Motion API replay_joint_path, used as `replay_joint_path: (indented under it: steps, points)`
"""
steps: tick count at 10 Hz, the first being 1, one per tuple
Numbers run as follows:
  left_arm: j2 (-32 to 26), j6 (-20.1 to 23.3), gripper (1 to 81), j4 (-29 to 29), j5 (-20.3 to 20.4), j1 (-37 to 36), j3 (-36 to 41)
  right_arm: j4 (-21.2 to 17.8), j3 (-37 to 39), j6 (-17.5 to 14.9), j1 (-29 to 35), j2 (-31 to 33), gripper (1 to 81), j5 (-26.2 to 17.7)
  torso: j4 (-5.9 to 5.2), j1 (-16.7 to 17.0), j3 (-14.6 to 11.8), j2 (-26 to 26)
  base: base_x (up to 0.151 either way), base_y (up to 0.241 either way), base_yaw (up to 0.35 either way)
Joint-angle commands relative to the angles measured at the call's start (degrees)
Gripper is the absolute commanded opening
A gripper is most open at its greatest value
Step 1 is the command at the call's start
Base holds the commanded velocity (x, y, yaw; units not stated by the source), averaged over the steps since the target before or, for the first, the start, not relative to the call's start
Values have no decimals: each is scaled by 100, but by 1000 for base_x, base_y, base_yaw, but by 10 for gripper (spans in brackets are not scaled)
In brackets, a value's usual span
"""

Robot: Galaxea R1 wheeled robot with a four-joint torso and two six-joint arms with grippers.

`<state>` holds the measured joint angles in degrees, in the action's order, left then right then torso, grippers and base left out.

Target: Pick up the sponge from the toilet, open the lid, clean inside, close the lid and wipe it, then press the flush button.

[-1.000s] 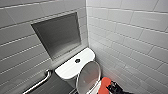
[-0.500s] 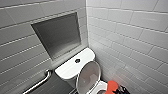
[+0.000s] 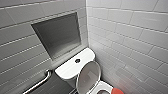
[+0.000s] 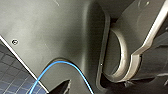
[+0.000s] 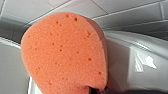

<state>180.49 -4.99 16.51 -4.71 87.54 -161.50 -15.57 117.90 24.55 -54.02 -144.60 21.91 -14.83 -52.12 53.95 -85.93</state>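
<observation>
sponge (image 5: pixel 65 53) near toilet (image 3: pixel 75 67) (lid (image 3: pixel 88 76) up)

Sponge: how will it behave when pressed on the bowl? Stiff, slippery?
The sponge looks open-pored and foamy, so it is probably light for its size. It should squash and bend under pressure rather than stay stiff. Against the toilet, whose ceramic is glossy, it could slide readily.

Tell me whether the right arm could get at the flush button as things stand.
Probably yes. The flush button lies bare on the tank top; the raised lid stands in front of it, not over it. From the sponge by the bowl, the arm must go above the lid.
</observation>
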Motion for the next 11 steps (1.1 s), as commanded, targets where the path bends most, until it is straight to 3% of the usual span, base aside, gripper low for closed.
replay_joint_path:
  steps: [1,5,9,11]
  points:
    - [66,6,811,-33,-479,66,-13,-131,-812,32,88,772,10,217,0,0,0,0,0,0,0]
    - [75,24,811,-16,-444,66,4,-131,-1683,23,-456,1370,10,771,0,0,0,0,0,0,0]
    - [57,24,811,19,-426,66,40,-113,-1753,6,-1230,1115,10,1290,0,0,0,-2,0,0,0]
    - [57,24,811,19,-417,66,40,-69,-1938,-29,-1354,1001,10,1334,0,0,0,-2,0,0,0]
